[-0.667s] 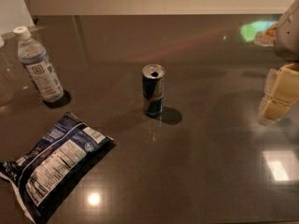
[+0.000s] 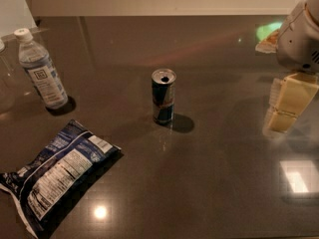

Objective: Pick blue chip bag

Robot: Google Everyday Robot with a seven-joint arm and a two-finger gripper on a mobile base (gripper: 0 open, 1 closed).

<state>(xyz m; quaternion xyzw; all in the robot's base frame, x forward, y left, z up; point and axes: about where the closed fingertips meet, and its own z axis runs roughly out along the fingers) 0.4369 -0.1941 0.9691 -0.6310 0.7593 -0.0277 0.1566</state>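
Though unable to tell the spread of the jaws, see the gripper (image 2: 286,111) above the right edge of the table (image 2: 214,183). See the blue chip bag (image 2: 55,176) lying flat by the front-left corner, well apart from the gripper.

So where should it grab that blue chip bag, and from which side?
Probably from above, pinching the blue chip bag across its narrow width: it lies flat and slanted on the table, so its sides offer little to hold. The can and bottle stand apart from it. The tool hangs far right, above the table.
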